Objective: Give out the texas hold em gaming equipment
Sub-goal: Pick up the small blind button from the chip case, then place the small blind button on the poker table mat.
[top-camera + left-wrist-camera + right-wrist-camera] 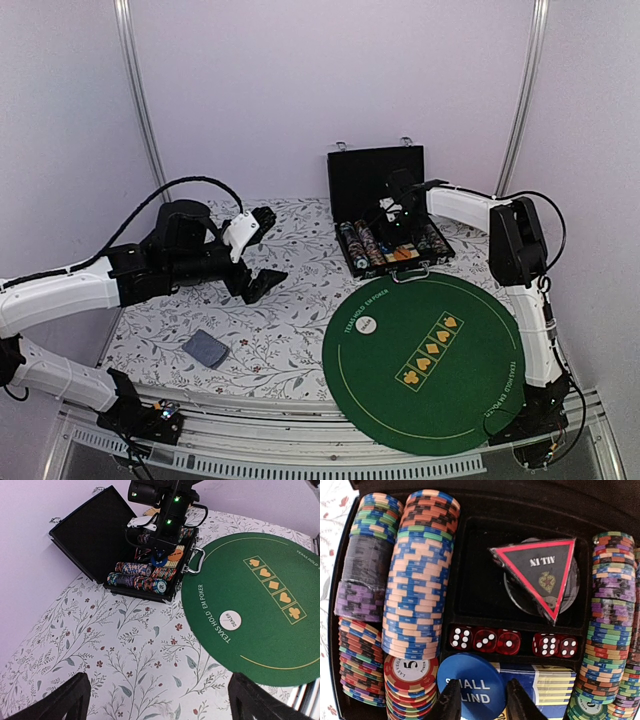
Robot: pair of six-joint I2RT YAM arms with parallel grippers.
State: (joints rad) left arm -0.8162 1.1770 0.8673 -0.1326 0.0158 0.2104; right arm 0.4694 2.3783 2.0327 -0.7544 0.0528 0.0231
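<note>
My right gripper reaches into the open black case, fingers narrowly apart over a blue "SMALL BLIND" disc that leans on a blue card box. Whether the pads press the disc does not show. Rows of striped poker chips fill the case on both sides. An orange disc lies beside the blue one. A white "DEALER" disc lies on the green mat. My left gripper hovers wide open over the floral cloth, holding nothing.
Several red dice and a red-edged "ALL IN" triangle lie in the case's middle slots. A blue-grey card stack lies on the floral cloth near the front left. The case's metal handle faces the mat.
</note>
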